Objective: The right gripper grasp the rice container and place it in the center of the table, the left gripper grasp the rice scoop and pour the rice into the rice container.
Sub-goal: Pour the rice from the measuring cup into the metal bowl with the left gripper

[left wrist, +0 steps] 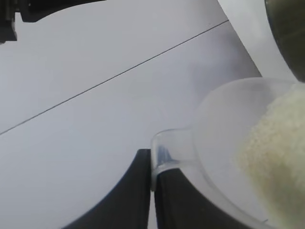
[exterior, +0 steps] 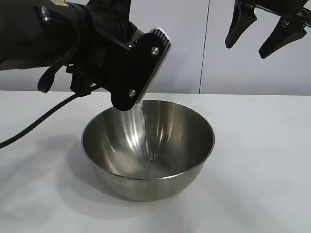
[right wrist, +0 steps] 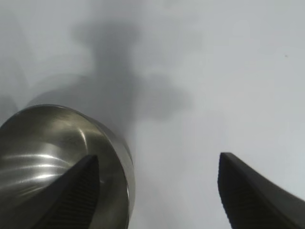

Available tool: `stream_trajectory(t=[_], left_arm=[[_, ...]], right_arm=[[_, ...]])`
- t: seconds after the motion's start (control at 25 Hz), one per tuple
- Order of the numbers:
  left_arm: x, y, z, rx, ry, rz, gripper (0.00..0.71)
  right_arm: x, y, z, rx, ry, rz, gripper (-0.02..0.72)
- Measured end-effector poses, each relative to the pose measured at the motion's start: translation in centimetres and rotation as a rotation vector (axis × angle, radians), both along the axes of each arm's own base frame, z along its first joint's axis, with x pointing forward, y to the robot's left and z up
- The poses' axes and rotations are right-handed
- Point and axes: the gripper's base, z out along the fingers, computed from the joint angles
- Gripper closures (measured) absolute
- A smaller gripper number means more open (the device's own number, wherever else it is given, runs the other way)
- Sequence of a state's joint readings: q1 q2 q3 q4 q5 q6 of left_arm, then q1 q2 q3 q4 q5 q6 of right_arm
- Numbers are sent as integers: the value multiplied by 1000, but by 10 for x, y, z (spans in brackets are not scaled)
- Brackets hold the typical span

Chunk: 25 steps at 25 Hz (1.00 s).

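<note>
Rice (exterior: 142, 127) streaming into the rice container (exterior: 148, 148) sitting mid-table (exterior: 262, 160), left gripper (exterior: 138, 73) tilting above it, right gripper (exterior: 265, 31) hanging wide apart, left wrist view showing jaws clamping the rice scoop (left wrist: 224, 143) handle, right wrist view showing the bowl beside spread fingers (right wrist: 71, 195).

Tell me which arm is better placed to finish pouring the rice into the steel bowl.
Left. Its hand grips the rice scoop, tipped over the rice container, rice at its mouth. The right hand hangs open and empty, up to the side.

level front view, two close wrist views
</note>
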<state>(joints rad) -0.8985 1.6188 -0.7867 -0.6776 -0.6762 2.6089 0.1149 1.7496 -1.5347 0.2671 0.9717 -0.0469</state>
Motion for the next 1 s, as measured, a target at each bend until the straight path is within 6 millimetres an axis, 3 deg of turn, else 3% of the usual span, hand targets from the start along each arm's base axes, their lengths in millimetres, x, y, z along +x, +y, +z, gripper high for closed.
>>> stream_trajectory(t=[0.52,1.0], left_arm=[[0,0,0,221,-120,-45,702],[-1,-2,1,281,-164,-72,702]], right_arm=[[0,0,0,2,-1,-1,216],[0,0,0,2,-1,-1,216]])
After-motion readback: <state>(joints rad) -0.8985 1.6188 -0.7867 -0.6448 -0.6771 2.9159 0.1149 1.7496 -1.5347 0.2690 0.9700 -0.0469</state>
